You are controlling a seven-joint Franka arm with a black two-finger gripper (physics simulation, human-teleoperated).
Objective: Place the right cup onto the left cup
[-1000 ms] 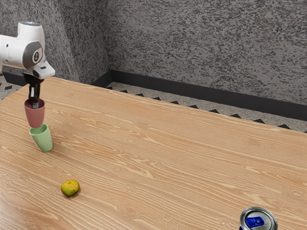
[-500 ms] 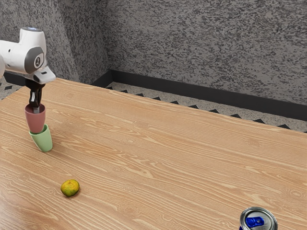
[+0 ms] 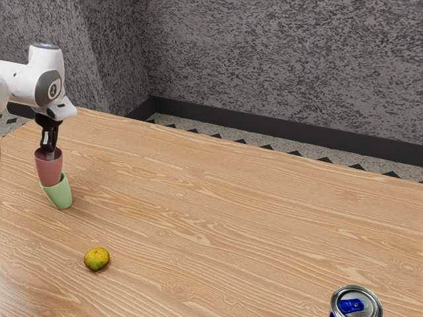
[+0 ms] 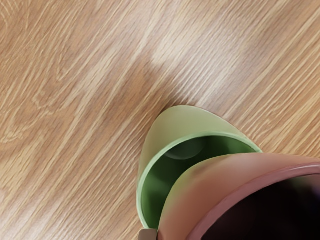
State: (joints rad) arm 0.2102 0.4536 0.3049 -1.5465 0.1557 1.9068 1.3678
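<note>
My gripper [image 3: 49,153] points down at the exterior view's left, shut on the near wall area of the pink cup [image 3: 49,169], at its rim. The pink cup's lower end overlaps the mouth of the green cup [image 3: 59,194], which stands on the table. In the wrist view the pink cup [image 4: 220,175] hangs off-centre over the green cup [image 4: 187,120], covering part of its opening; some of the green cup's dark inside shows beside it. How deep the pink cup's bottom sits is hidden.
A yellow-green fruit [image 3: 97,259] lies on the wooden table [image 3: 218,218], nearer the exterior view's lower edge than the cups. A can with a blue tab [image 3: 356,305] stands at the lower right of that view.
My gripper and the pink cup have come down, and slightly toward the exterior view's right at first. The pink cup now overlaps more of the green cup, which has stayed in place.
</note>
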